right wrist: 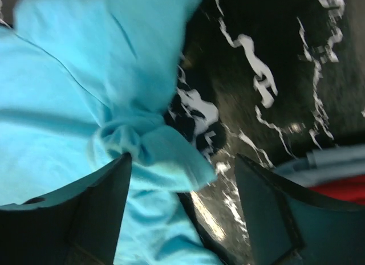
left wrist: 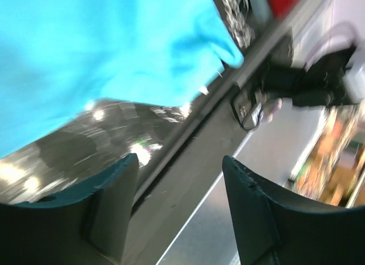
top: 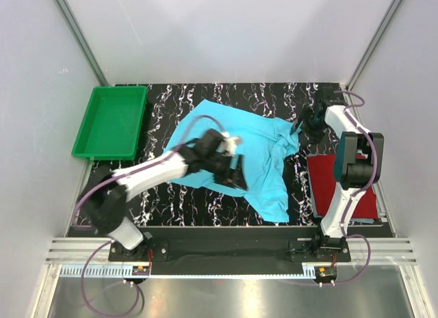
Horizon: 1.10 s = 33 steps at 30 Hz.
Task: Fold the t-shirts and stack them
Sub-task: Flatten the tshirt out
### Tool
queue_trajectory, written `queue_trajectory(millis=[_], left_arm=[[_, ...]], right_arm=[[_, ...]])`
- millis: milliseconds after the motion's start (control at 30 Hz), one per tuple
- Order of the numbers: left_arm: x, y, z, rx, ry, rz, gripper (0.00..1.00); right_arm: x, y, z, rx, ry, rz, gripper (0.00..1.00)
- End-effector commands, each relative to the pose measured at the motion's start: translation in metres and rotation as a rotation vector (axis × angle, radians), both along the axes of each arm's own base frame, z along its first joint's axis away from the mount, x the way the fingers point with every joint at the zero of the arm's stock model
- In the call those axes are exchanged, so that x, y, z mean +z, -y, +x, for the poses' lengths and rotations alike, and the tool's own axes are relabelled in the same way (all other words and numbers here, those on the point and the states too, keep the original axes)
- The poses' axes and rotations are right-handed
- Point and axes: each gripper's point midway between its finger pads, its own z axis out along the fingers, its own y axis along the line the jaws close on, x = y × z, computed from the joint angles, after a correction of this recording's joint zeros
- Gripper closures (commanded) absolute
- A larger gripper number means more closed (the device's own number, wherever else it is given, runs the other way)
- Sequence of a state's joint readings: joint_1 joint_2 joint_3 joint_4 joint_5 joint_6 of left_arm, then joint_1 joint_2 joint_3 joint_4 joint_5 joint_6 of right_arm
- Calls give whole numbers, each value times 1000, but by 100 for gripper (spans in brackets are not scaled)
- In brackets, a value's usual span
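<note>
— Fingers (left wrist: 114, 208) of the left claw (left wrist: 179, 162) fill the bottom of the wrist view. They are spread wide with nothing between them, and only the near edge of the counter (left wrist: 85, 134) shows through the gap.

— And from above, that claw hangs over the turquoise t-shirt (top: 267, 167), which lies spread but rumpled across the middle of the black marbled counter. Right claw (right wrist: 183, 159)?

— Open as well, and empty. Its jaws stand either side of a bunched knot of turquoise cloth at the shirt's right-hand edge. It isn't pinched, just lying below them, as far as I can tell.

— The dark red t-shirt (top: 321, 178) is a folded rectangle on the right side, partly hidden behind the right arm. The green tray (top: 109, 123) sits far left, well apart.

— So how does the turquoise one handle?

— Soft, light and limp, I'd say. It has no stiffness at all, so it'll sag and drag wherever it isn't held, and that bunched edge shows how easily it gathers. It's not fragile, but a thin layer lying flat on the counter is easy to miss.

— Where would you take it?

— Two points at once, one claw each: hem corners or shoulder seams, where doubled fabric gives something to bite. Pinch low, and shake out that knot on the right first, or the fold likely comes out lopsided.
</note>
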<state>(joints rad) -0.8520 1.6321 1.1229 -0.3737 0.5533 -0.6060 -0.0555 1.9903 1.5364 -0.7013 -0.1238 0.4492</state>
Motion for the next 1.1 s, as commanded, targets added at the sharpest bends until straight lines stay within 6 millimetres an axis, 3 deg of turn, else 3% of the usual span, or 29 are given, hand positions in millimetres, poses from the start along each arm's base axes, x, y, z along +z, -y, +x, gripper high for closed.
queue_trajectory(millis=[0, 33, 133, 300, 400, 533, 800, 933, 1067], left_arm=[[42, -61, 33, 179, 84, -68, 34], [34, -84, 45, 258, 74, -50, 33], [32, -127, 58, 397, 100, -21, 28], [15, -177, 74, 577, 92, 81, 22], [1, -213, 85, 726, 47, 158, 21], [-8, -257, 100, 896, 42, 238, 27], [-28, -326, 111, 1156, 14, 449, 33], [-39, -343, 111, 1231, -12, 514, 35], [-51, -349, 114, 1246, -24, 554, 37]], right_arm=[[33, 16, -25, -19, 21, -86, 19], [32, 17, -36, -26, 6, -90, 17], [42, 12, -60, -48, -12, -66, 13], [46, -17, -115, -83, -69, 89, 12], [48, -33, -130, -54, -35, 150, 14], [26, -51, -149, -26, -79, 186, 21], [15, -99, -125, 103, -63, 157, 29], [10, -93, -108, 106, -50, 103, 32], [8, -101, -85, 129, -9, 133, 63]])
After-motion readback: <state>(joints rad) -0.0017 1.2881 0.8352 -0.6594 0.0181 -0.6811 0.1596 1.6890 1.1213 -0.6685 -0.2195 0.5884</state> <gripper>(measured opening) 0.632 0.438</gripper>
